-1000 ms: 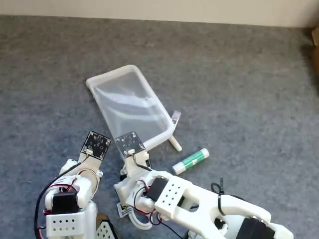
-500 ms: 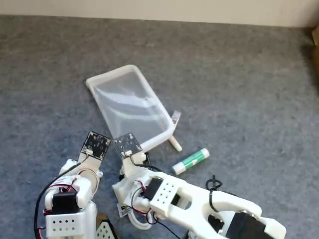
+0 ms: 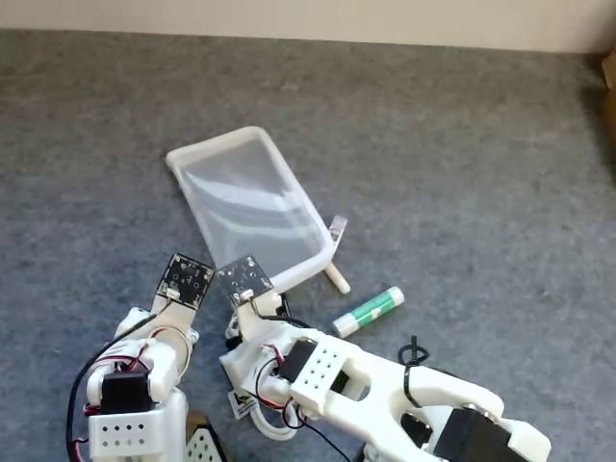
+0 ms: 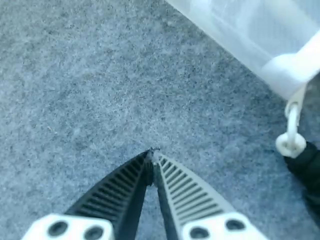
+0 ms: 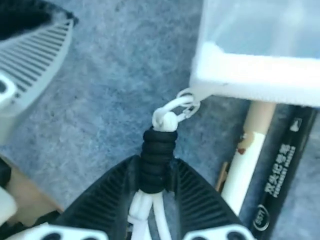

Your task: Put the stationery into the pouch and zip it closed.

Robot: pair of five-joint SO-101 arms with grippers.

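Observation:
A translucent white pouch (image 3: 252, 205) lies flat on the grey carpet. My right gripper (image 5: 156, 162) is shut on the black cord zipper pull (image 5: 158, 150), whose white loop hooks onto the pouch corner (image 5: 250, 72). Beside that corner lie a beige pen (image 5: 246, 152) and a black marker (image 5: 281, 162). A green and white glue stick (image 3: 368, 311) rests on the carpet to the right of the pouch's near end. My left gripper (image 4: 151, 154) is shut on nothing, just off the pouch corner (image 4: 280, 70) and the white pull loop (image 4: 290, 143).
Both arms crowd the near edge, the left arm (image 3: 130, 385) beside the right arm (image 3: 356, 390). Grey carpet (image 3: 462, 164) spreads around the pouch, and a pale wall strip (image 3: 308, 17) runs along the far edge.
The right arm's wrist has shifted slightly left, and its gripper has closed on the zipper pull. The left arm, pouch and glue stick have stayed put.

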